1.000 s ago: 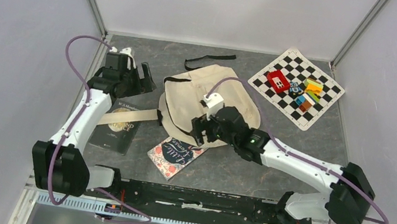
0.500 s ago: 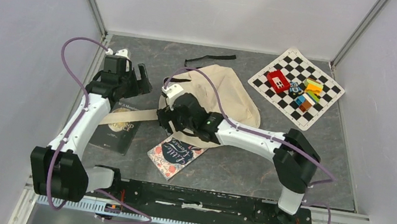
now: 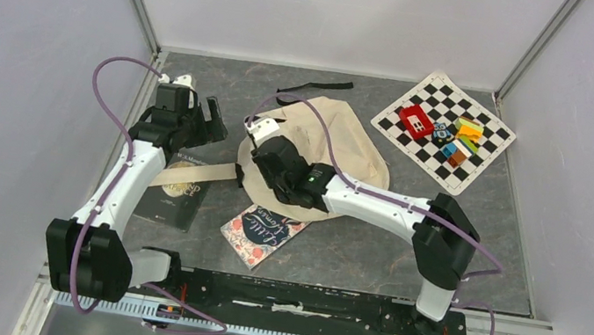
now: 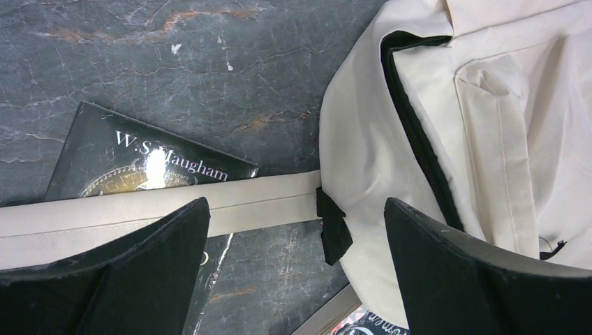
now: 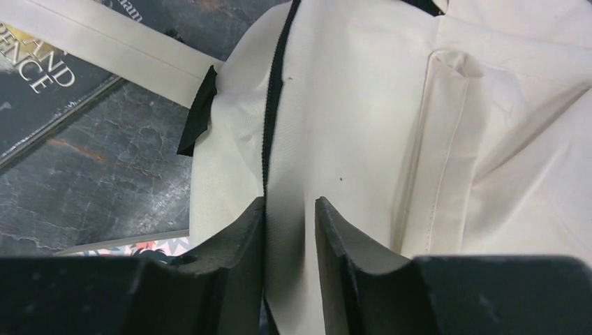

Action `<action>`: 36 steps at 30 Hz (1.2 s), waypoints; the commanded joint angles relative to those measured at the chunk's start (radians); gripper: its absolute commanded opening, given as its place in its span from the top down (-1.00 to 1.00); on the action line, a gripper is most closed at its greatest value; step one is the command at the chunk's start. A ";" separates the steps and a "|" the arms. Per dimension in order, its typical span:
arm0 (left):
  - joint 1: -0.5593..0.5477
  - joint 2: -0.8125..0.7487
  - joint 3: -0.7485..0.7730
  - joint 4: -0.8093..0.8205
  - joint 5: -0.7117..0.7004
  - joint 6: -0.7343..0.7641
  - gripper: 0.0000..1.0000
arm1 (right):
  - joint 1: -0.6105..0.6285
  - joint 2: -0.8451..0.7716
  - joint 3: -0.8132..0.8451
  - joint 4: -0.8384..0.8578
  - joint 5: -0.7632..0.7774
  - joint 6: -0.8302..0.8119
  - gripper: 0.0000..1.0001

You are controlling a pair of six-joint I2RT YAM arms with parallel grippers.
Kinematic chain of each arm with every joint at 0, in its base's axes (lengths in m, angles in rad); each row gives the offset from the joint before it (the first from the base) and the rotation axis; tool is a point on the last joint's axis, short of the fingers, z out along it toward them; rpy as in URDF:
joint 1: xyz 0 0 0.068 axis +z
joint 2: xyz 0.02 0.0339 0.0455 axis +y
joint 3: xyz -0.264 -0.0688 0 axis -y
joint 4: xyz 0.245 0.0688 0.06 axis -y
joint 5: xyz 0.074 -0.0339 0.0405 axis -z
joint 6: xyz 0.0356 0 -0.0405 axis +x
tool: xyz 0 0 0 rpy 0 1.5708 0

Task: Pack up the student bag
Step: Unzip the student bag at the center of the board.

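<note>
The cream student bag (image 3: 350, 144) lies flat mid-table, its black zipper (image 5: 274, 84) running along its left edge. My right gripper (image 3: 262, 161) sits low on that edge, and in the right wrist view it (image 5: 290, 204) is closing on a fold of bag cloth just beside the zipper. My left gripper (image 3: 212, 117) hovers to the left of the bag, jaws wide open (image 4: 294, 209) with nothing in them, above the bag's beige strap (image 4: 230, 202). A dark Maugham book (image 3: 174, 194) lies under that strap. A patterned book (image 3: 262, 232) lies in front of the bag.
A checkered mat (image 3: 404, 139) with a red box (image 3: 416, 120) and coloured blocks (image 3: 460, 140) lies at the back right. A loose black strap (image 3: 314, 90) lies behind the bag. Grey walls close in the left, right and back sides.
My right arm swung left across the bag to its left edge, then its jaws narrowed onto the cloth by the zipper. The left gripper stayed open and barely moved.
</note>
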 commanded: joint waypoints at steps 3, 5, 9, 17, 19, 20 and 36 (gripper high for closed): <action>0.005 -0.016 0.001 0.035 -0.011 0.028 -0.99 | -0.026 -0.079 0.017 0.001 0.010 0.017 0.34; 0.005 -0.016 0.001 0.035 -0.009 0.027 -0.99 | -0.036 -0.096 0.001 0.001 0.000 0.032 0.47; 0.006 -0.018 -0.010 0.065 0.072 0.028 -0.99 | -0.067 -0.154 -0.054 0.004 0.036 0.080 0.85; -0.056 0.023 -0.058 0.181 0.286 -0.019 -0.99 | -0.225 -0.364 -0.376 0.103 0.121 0.262 1.00; -0.111 0.049 -0.054 0.180 0.293 -0.020 -0.99 | -0.275 -0.424 -0.502 0.161 0.129 0.306 1.00; -0.135 0.062 -0.054 0.182 0.299 -0.022 -0.99 | -0.294 -0.446 -0.550 0.190 0.141 0.320 1.00; -0.254 0.337 0.014 0.202 0.375 -0.091 -0.67 | -0.405 -0.387 -0.702 0.266 0.057 0.313 1.00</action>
